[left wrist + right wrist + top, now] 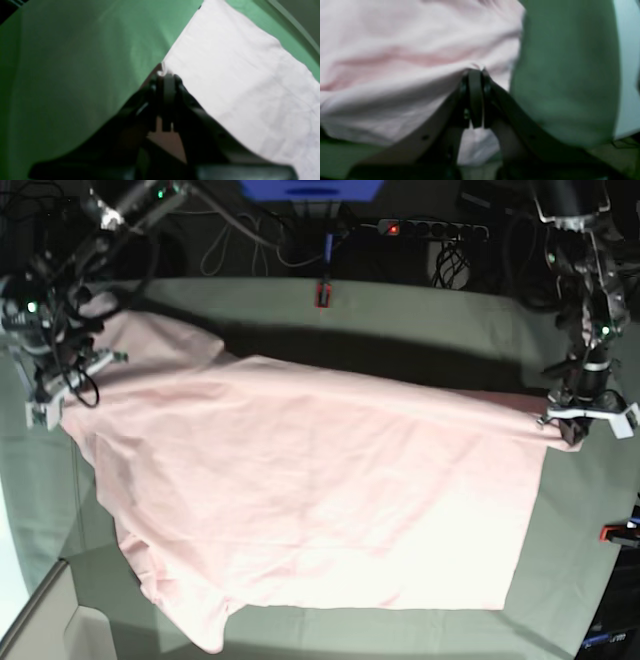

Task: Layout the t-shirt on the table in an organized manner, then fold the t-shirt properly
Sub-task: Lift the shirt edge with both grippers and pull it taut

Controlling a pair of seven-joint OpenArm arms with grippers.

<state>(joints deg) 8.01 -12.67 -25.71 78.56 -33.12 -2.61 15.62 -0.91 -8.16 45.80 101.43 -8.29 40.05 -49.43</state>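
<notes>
The t-shirt lies spread across the middle of the table, its far edge lifted and stretched between the two arms, its near part resting flat. It looks thin, light and limp: it will sag and wrinkle wherever unsupported, so corners and hem edges are the sensible places to take it. The left pincer is clenched on one corner of the cloth; the right pincer is clenched on a bunched edge at the opposite end.
</notes>
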